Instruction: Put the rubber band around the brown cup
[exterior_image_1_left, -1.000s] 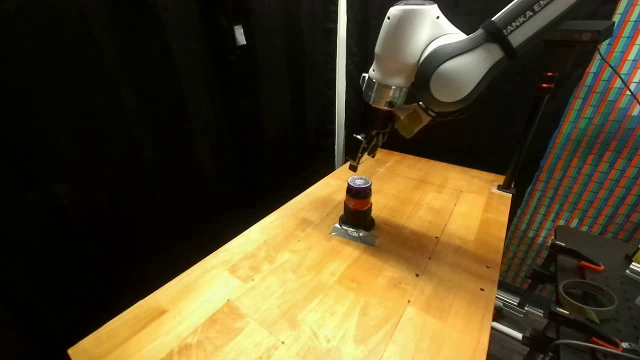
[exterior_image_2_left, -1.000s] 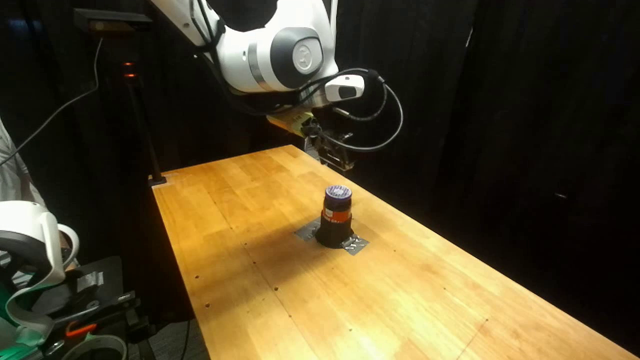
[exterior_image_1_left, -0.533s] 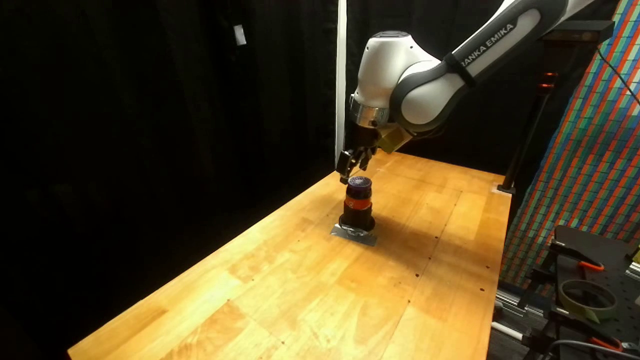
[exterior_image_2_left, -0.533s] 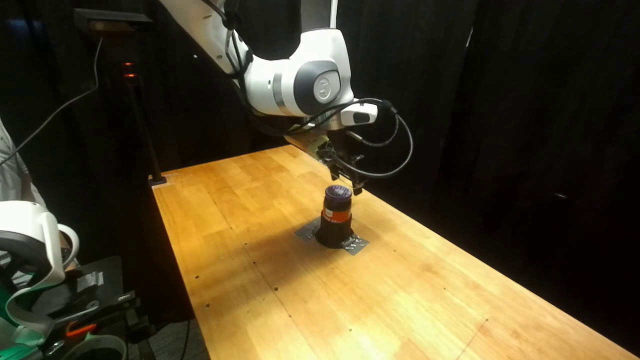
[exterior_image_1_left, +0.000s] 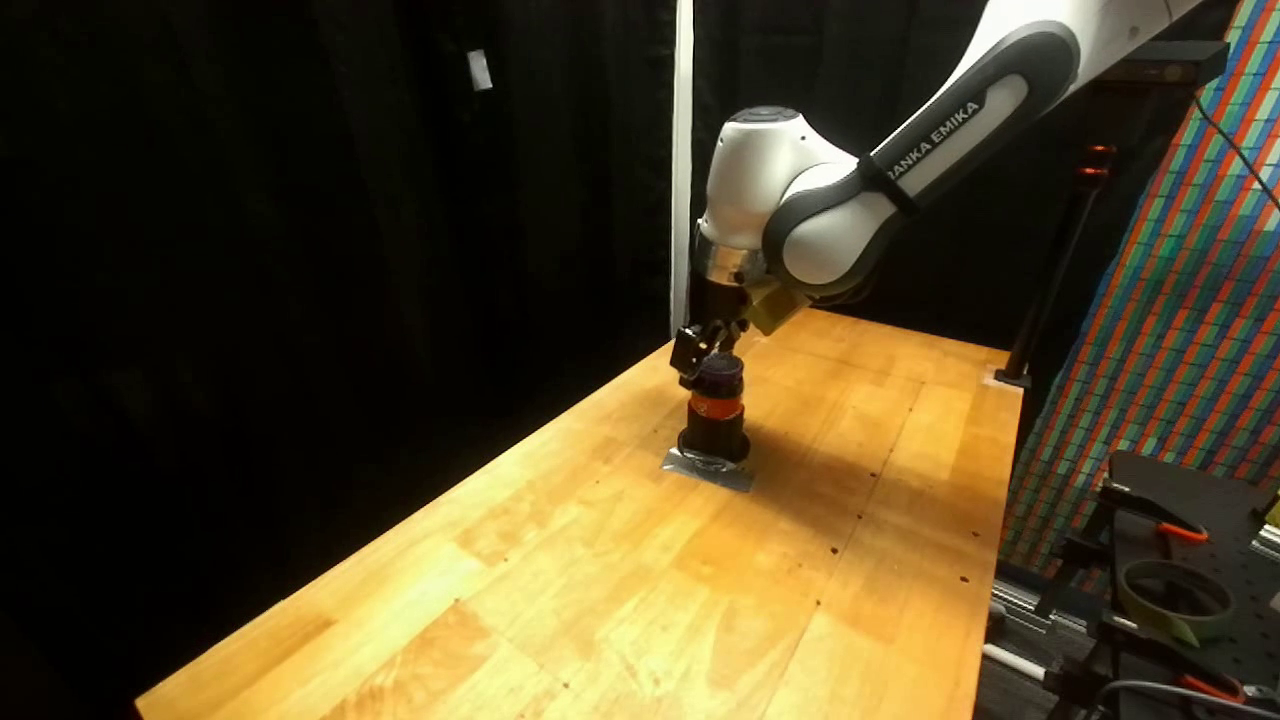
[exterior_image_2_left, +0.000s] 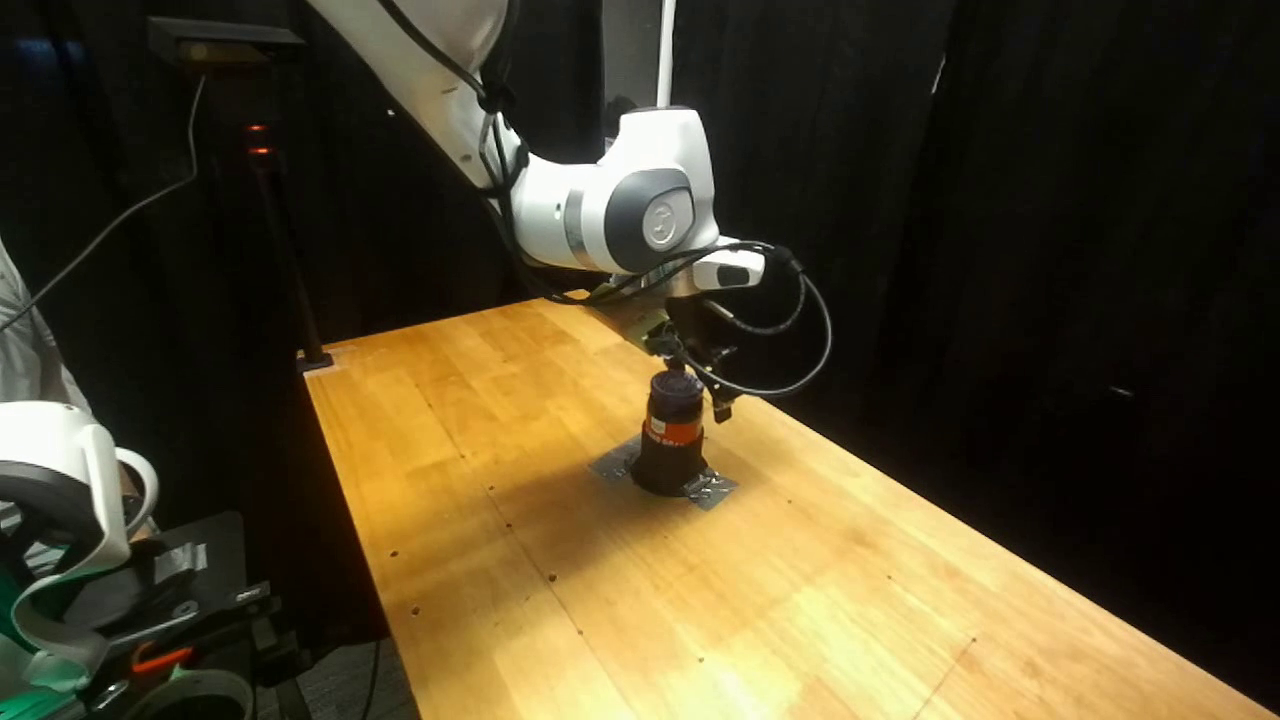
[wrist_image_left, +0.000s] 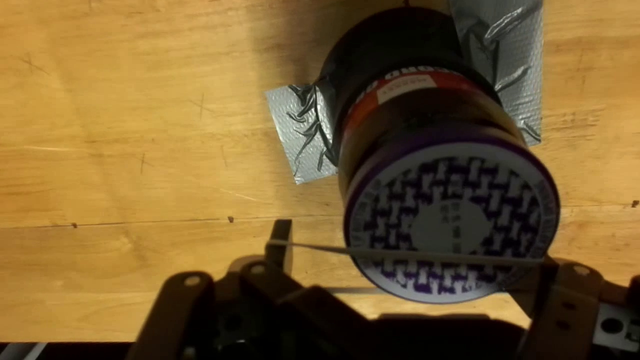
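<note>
"Yellow-brown wood fills the left of the wrist view?"

"Yes, that's the bench, thinly scratched. Low down, next along, comes one finger of the gripper."

"And after that?"

"Wrinkled silver tape, stuck from the bench onto a black base."

"Where's the rubber band?"

"It runs taut from that finger to the opposite one, a pale strand passing across the lid of the brown cup as this camera sees it. Whether band and lid touch, I can't tell."

"How does the cup stand?"

"Upright in both exterior views, rising out of the base on the bench. Orange-red stripe round its middle, purple-and-white pattern on the lid."

"And the gripper: clamped or spread?"

"Spread. Its fingers are well apart, with the band stretched between them, and it hangs close by the cup's top."

"And at far right?"

"More silver tape over the base's edge, then the opposite finger, near the lid's rim."
</note>
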